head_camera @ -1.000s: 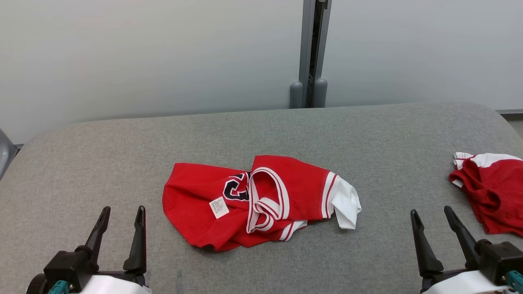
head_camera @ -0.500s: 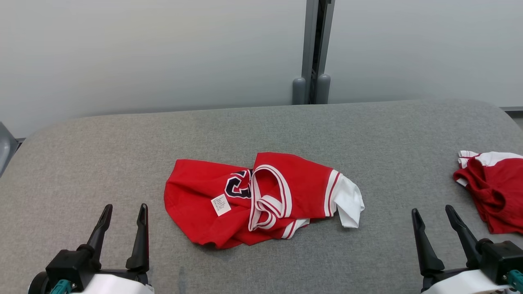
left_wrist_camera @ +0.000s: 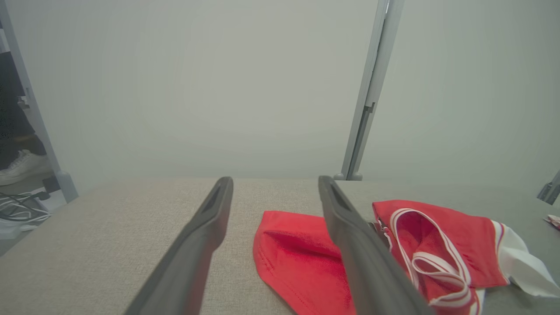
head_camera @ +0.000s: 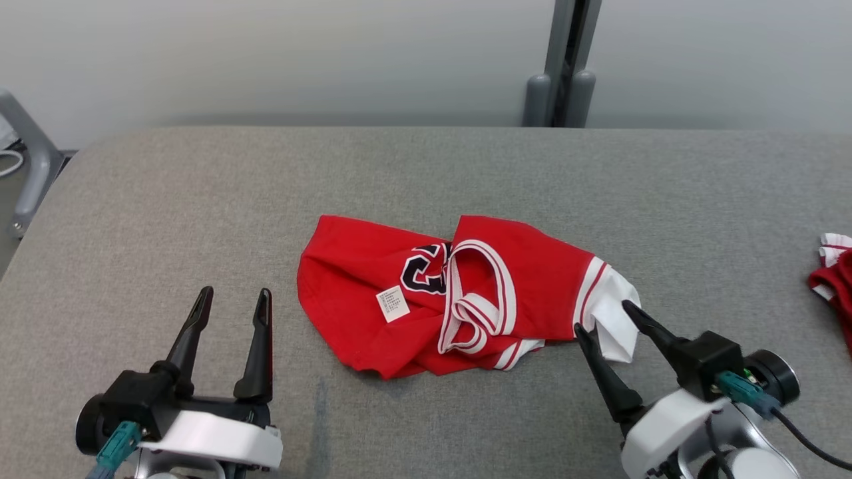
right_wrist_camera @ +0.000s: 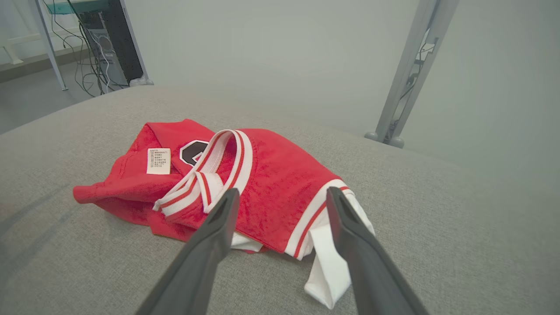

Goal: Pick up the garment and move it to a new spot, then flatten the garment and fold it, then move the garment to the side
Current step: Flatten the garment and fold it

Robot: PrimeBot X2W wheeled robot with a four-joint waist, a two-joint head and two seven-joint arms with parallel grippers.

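A crumpled red garment (head_camera: 466,293) with white trim, a dark number patch and a white care label lies mid-table; a white sleeve sticks out at its right end. My right gripper (head_camera: 602,316) is open, its fingertips showing over that white sleeve's lower edge in the head view but still well above the table. The right wrist view shows the garment (right_wrist_camera: 280,175) just beyond the spread fingers of the right gripper (right_wrist_camera: 283,191). My left gripper (head_camera: 236,291) stands open to the left of the garment, apart from it. Through the left gripper (left_wrist_camera: 275,179) the garment's red hem (left_wrist_camera: 297,258) shows ahead and to the right.
The grey padded table (head_camera: 200,186) has rounded far corners. A second red-and-white garment (head_camera: 832,279) lies at its right edge. A grey post (head_camera: 566,66) stands behind the table against the pale wall, and a metal frame leg (head_camera: 30,166) stands off the left corner.
The head camera has shifted, so the whole picture slid right and up. My right gripper has moved left and forward towards the garment's white sleeve. The left gripper has stayed about where it was.
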